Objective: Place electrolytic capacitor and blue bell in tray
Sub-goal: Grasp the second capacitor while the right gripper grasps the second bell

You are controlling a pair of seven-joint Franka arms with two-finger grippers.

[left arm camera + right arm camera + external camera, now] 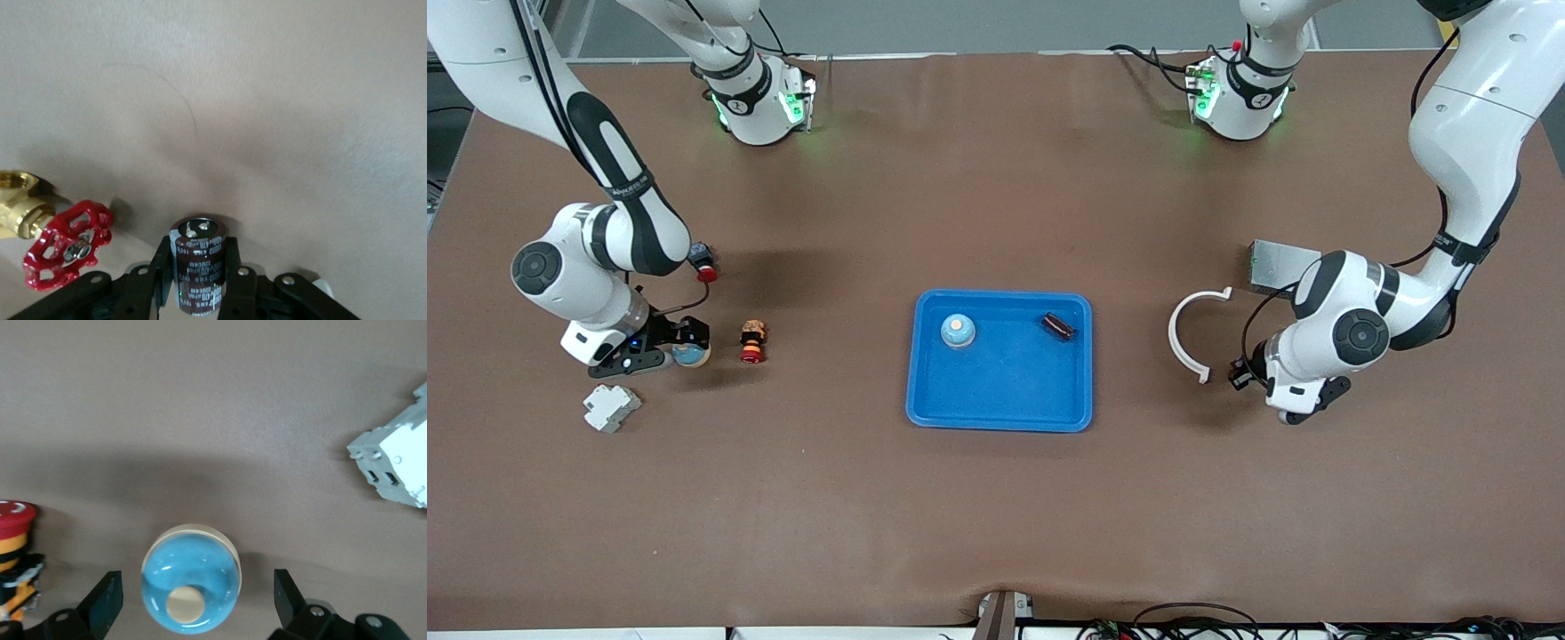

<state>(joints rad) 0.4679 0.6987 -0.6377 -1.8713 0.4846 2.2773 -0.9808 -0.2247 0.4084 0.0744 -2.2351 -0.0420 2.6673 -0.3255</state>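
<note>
- A brown table (996, 498) fills the front view, with both arm bases along its top edge.
- The tray (1000, 409), bright blue, lies at the middle of the table. A blue bell (958, 331) and a dark capacitor (1058, 326) rest inside it, apart from each other, in the half farther from the front camera.
- The right gripper (198, 595) is low at the right arm's end of the table. Its fingers (107, 597) are spread wide on either side of a second bell (190, 587), without touching it (the bell sits dome-up on the table).
- A red push button (752, 342) stands just beside that bell, and a grey circuit breaker (611, 407) lies nearer the front camera.
- The left gripper (198, 283) is low over the left arm's end of the table. Its fingers are clamped on a second capacitor (198, 257), brown with printed lettering.
- A brass valve (67, 243) with a red handwheel lies near that gripper.
- A white curved piece (1183, 333) lies between the tray and the left arm. A grey metal box (1276, 265) sits farther from the front camera.
</note>
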